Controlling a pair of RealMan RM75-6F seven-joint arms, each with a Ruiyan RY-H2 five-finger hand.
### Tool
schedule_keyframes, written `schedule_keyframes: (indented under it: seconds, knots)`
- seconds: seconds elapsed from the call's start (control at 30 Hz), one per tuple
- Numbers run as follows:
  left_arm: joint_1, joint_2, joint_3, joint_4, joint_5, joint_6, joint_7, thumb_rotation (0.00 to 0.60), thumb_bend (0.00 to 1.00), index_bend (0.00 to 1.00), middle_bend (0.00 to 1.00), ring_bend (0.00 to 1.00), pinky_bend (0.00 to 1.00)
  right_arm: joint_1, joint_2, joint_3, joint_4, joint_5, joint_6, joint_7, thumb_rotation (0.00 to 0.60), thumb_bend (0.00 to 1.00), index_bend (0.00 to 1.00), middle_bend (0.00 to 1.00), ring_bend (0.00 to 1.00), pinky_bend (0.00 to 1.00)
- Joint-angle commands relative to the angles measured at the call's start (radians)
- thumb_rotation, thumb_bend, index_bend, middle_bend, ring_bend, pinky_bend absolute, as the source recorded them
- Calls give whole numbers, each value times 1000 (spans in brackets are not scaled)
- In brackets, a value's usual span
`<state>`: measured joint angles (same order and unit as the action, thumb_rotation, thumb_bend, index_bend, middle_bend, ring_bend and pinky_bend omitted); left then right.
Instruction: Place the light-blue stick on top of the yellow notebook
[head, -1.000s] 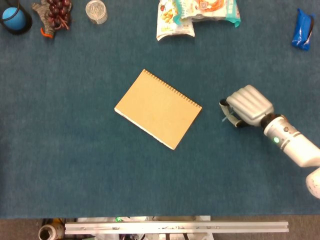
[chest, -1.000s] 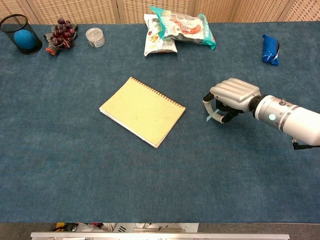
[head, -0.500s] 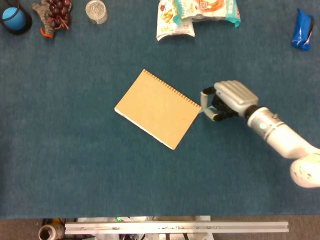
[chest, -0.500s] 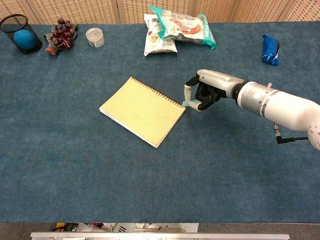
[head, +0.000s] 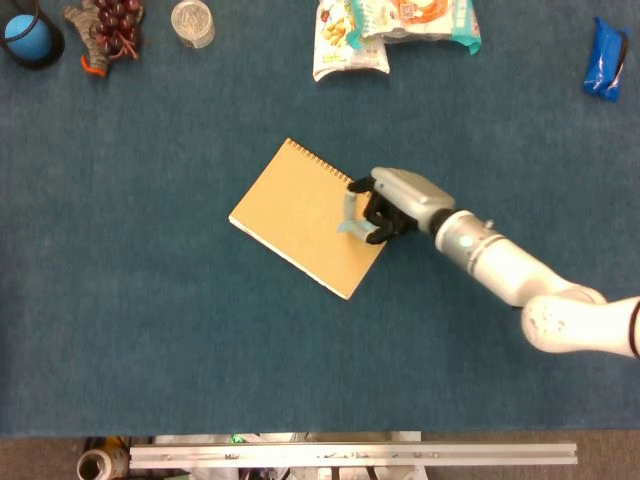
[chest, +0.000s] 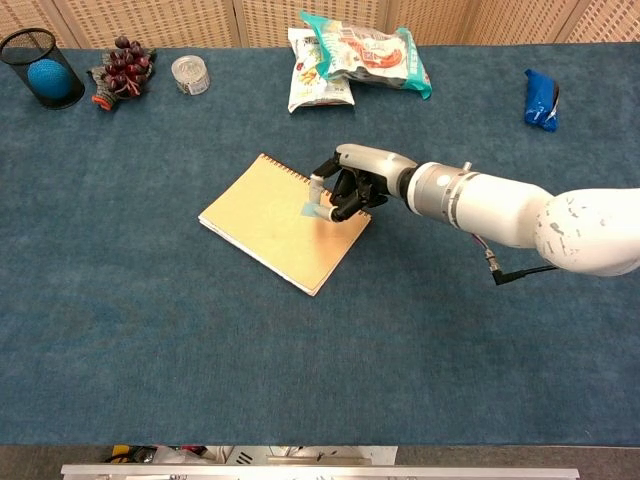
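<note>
The yellow notebook (head: 305, 214) (chest: 270, 220) lies tilted at the table's middle, its spiral binding on the far right edge. My right hand (head: 390, 203) (chest: 352, 190) reaches in from the right and hovers over the notebook's right part. It pinches the small light-blue stick (head: 347, 216) (chest: 313, 209), which hangs just above the cover. Whether the stick touches the cover I cannot tell. My left hand is out of both views.
Along the far edge lie snack bags (head: 395, 30) (chest: 350, 60), a blue packet (head: 606, 58) (chest: 540, 98), a clear jar (head: 192, 22) (chest: 189, 74), a bunch of grapes (head: 108, 30) (chest: 122, 66) and a black mesh cup with a blue ball (head: 27, 35) (chest: 45, 70).
My right hand has travelled left with the stick, from beside the notebook's right corner to over its cover. The notebook has not moved.
</note>
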<state>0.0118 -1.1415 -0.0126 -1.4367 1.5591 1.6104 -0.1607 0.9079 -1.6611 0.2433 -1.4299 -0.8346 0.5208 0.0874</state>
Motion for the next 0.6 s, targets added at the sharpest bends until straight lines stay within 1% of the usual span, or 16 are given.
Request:
schedule_keyframes:
  seconds: [0.03,0.2,0.3,0.4,0.6]
  knots:
    - [1,1,0,2,0,2,-5,600,274,143,177,172,166,38,-35,-1,16,57,10,-19,600,405,611,1000,1000,1000]
    - [3,3,2,9,2,3,-15,600,274,143,177,172,166,77,-73,-20,40,123,38,-59,600,352,600,1000,1000,1000]
    - [3,4,2,13,3,2,-19,600,274,143,177,172,165,92,-86,-30,44,154,47,-77,600,339,593,1000,1000,1000]
    - [1,5,2,16,4,0,-24,600,274,143,177,172,166,105,-98,-37,50,175,57,-93,600,336,583,1000,1000,1000]
    - [-1,8,1,21,6,-1,-31,600,274,143,177,172,165,114,-107,-49,55,195,75,-115,600,298,546,1000,1000,1000]
